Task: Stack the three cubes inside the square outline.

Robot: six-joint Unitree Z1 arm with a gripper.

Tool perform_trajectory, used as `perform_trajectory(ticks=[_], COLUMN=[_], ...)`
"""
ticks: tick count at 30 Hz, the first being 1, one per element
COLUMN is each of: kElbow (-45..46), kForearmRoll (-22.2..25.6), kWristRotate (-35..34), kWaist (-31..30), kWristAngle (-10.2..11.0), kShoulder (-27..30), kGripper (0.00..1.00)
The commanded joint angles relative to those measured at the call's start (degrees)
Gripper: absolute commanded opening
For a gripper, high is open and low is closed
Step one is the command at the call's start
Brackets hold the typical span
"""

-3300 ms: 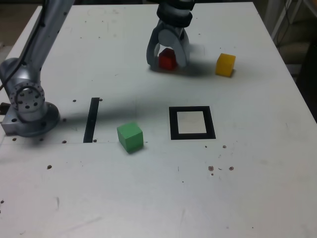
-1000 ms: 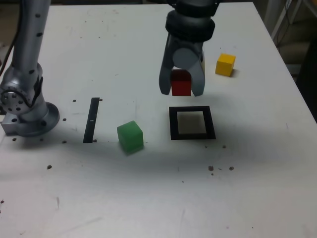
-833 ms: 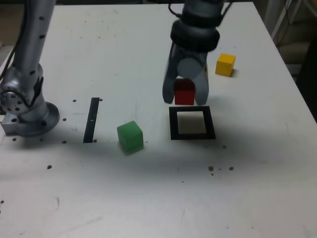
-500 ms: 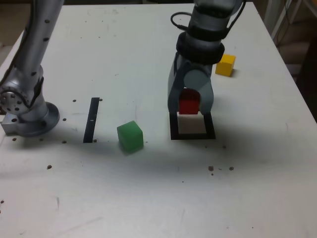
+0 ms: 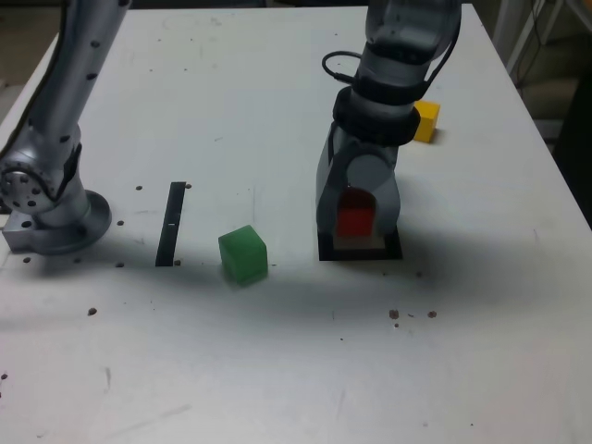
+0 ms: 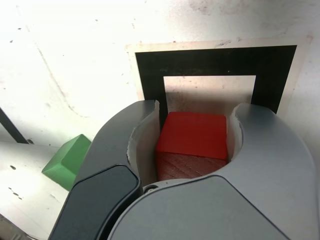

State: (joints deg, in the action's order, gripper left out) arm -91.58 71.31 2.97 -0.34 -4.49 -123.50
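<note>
- White and speckled with small dark marks, the surface point(image 5: 277, 370) carries every item, with the arm's grey base point(image 5: 46, 199) at the exterior view's left.
- The fingers point(image 5: 357, 222) grasp the red cube point(image 5: 355, 221), one curved grey finger on each side of it; the wrist view shows the red cube point(image 6: 192, 142) pinched between them.
- The held cube sits low over the square outline point(image 5: 392, 252), above its white centre; whether it touches the surface cannot be told.
- In the wrist view the square outline point(image 6: 215, 61) shows its black border beyond the cube.
- The green cube point(image 5: 243, 254) rests on the surface to the exterior view's left of the outline, apart from it; the wrist view catches the green cube point(image 6: 67, 160) beside one finger.
- A thin black strip point(image 5: 171, 223) lies further to the exterior view's left.
- The yellow cube point(image 5: 425, 121) stands behind the arm, well apart from the outline.
</note>
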Motion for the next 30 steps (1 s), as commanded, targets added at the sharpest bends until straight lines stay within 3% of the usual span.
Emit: perform_trajectory(ticks=[1, 4, 9, 11, 21, 30], kElbow=[0.31, 0.76, 2.23, 2.76, 3.89, 4.25], kForearmRoll=[-0.66, -1.54, -3.61, -4.14, -4.43, 0.02], kWristRotate=[0.3, 0.57, 1.23, 1.34, 1.4, 1.66], kWaist=[-0.1, -0.04, 0.39, 0.61, 1.2, 2.36], kWristAngle=[-0.27, -0.42, -0.41, -0.35, 0.68, 5.33], kShoulder=[-0.53, -0.78, -0.8, -0.76, 0.45, 4.3], kGripper=[0.32, 0.37, 0.83, 0.97, 1.0, 0.99])
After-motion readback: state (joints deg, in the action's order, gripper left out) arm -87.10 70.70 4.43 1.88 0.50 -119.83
